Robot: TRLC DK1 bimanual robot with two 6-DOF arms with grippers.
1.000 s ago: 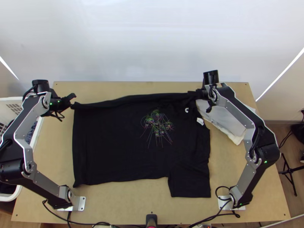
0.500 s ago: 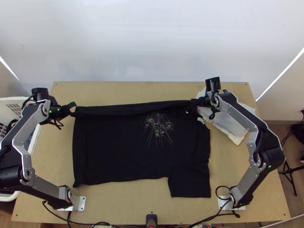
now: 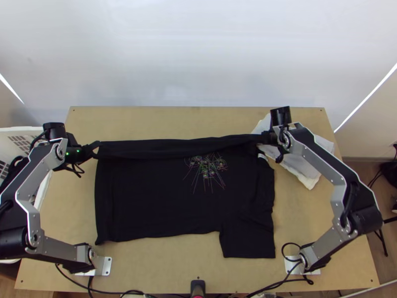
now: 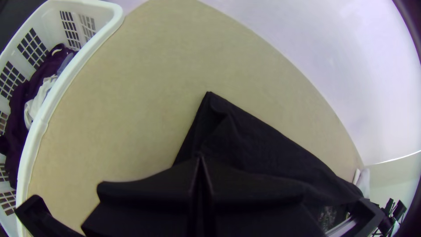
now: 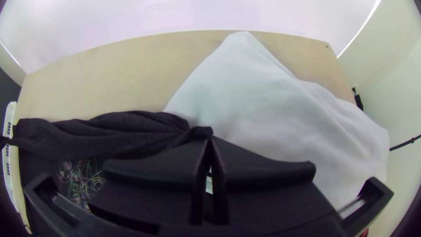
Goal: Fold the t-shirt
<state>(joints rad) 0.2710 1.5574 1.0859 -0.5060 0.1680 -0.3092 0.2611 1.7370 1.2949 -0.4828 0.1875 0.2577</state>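
End effectors [image 3: 96,147] on crosswise, hem-left t-shirt [image 3: 159,198]

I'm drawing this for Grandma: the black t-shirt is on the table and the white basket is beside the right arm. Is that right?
The side is wrong: the top view shows the white basket beside the robot's left arm. The black t-shirt is on the table.

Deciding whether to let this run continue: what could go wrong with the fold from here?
The t-shirt is bunched where the right gripper pinches it, so that end may land creased. A white cloth lies right by that grip and might get dragged along. The left gripper pinches near the hem end, so a hard pull could slip it.
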